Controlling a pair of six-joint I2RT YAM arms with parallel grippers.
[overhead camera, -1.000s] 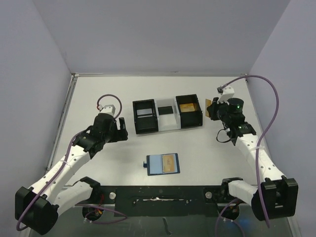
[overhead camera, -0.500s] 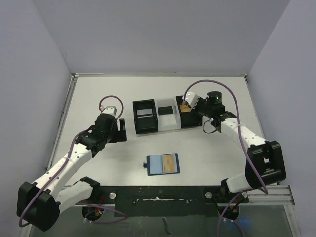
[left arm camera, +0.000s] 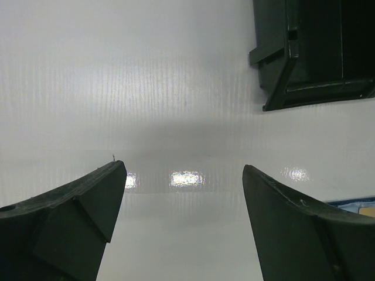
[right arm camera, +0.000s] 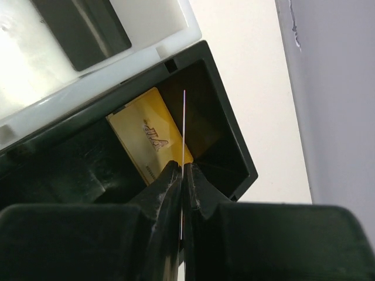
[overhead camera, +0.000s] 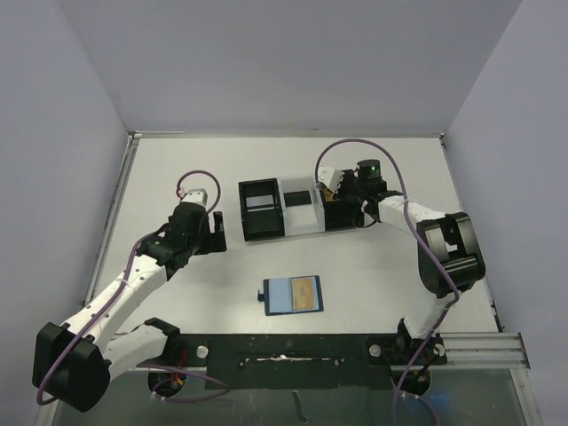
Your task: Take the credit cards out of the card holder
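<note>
Pinching a thin card point(right arm camera: 184, 126) edge-on, the right gripper point(right arm camera: 183, 171) hangs over the right black box point(right arm camera: 231, 149), its jaws pressed tight on the card's lower end. On that box's floor lies a gold card point(right arm camera: 149, 137), face up. Across the way, the left gripper point(left arm camera: 183, 171) hovers with its fingers spread wide above the white table point(left arm camera: 146, 88), near a corner of the left black box point(left arm camera: 304, 52). The card holder point(overhead camera: 282, 295) lies open near the front edge, well apart from both grippers, with a tan card point(overhead camera: 304, 290) on its right half.
</note>
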